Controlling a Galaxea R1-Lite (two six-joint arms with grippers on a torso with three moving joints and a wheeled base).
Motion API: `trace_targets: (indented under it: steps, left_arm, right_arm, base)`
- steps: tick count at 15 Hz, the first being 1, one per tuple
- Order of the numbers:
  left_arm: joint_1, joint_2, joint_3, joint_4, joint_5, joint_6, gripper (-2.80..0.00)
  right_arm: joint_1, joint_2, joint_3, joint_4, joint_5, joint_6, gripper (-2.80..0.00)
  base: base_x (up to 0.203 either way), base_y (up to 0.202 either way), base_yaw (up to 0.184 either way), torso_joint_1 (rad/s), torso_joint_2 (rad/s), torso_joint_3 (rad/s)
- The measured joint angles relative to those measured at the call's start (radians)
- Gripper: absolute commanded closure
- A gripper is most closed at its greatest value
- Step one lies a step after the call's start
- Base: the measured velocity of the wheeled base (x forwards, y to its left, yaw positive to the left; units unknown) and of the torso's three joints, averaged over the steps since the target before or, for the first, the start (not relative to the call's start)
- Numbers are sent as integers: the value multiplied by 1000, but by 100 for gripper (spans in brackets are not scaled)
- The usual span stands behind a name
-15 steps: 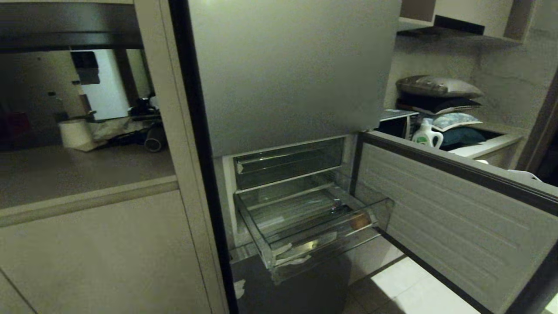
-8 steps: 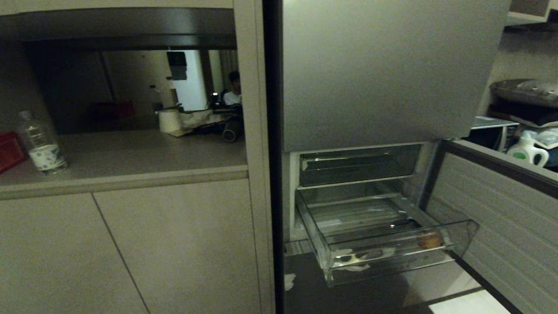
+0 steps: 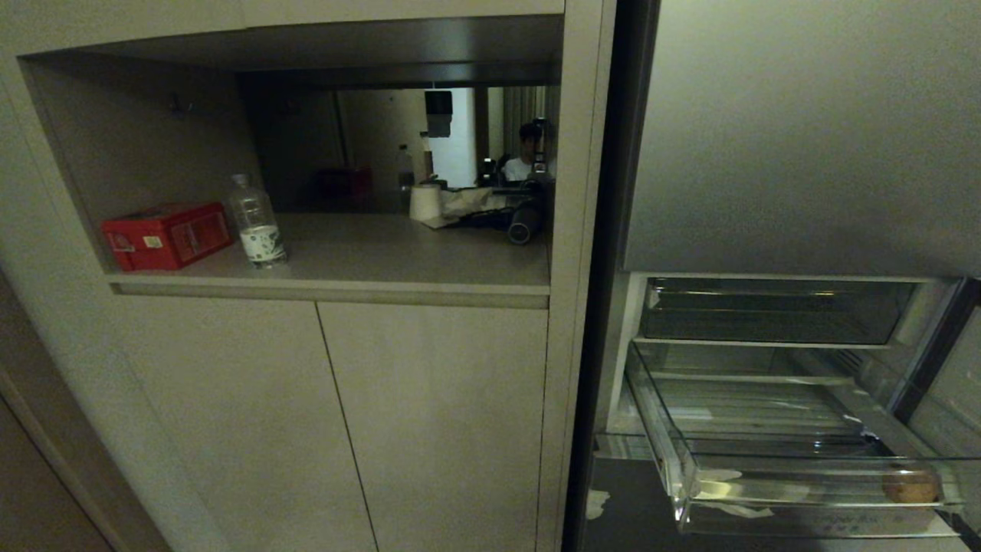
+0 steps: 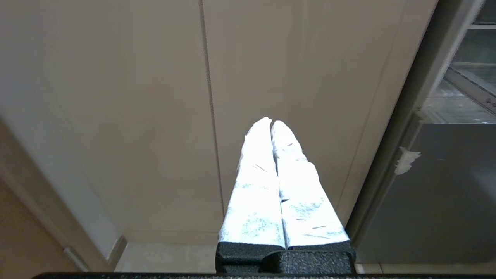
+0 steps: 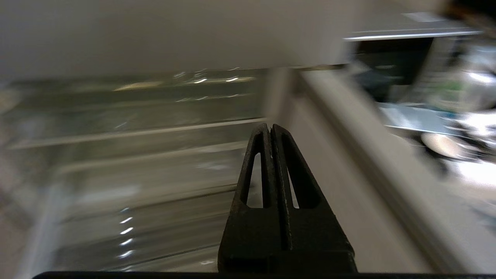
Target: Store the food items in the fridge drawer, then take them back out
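The fridge drawer (image 3: pixel 805 458), a clear plastic bin, stands pulled out at the lower right of the head view. White tape scraps cling to its front left corner. One tan-brown food item (image 3: pixel 910 485) lies inside, against the front wall near the right end. Neither arm shows in the head view. My left gripper (image 4: pixel 271 121), with white-wrapped fingers, is shut on nothing and faces the beige cabinet doors (image 4: pixel 155 116). My right gripper (image 5: pixel 270 126), black, is shut and empty, pointing at the blurred fridge drawer (image 5: pixel 135 186).
A darker shallow tray (image 3: pixel 774 310) sits above the drawer, under the grey upper fridge door (image 3: pixel 805 130). The cabinet niche to the left holds a red box (image 3: pixel 166 234), a water bottle (image 3: pixel 257 231), a paper roll (image 3: pixel 425 202) and a dark cylinder (image 3: pixel 526 228). A person (image 3: pixel 525 153) sits far behind.
The head camera has swung to the left: the fridge and drawer slid to the picture's right edge, and the niche with the bottle and red box came into view.
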Motion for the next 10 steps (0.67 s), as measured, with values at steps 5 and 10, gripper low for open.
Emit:
trace_targets:
  steps: [5,10]
  left_arm:
    - [0,0,0,0,0,0,0]
    - [-1,0,0,0,0,0,0]
  right_arm:
    - [185,152,2,9,-22,-36,0]
    - [320,426,-189,154,-235,-38,0]
  base:
    - [0,0,0,0,0,0]
    - [0,0,0,0,0,0]
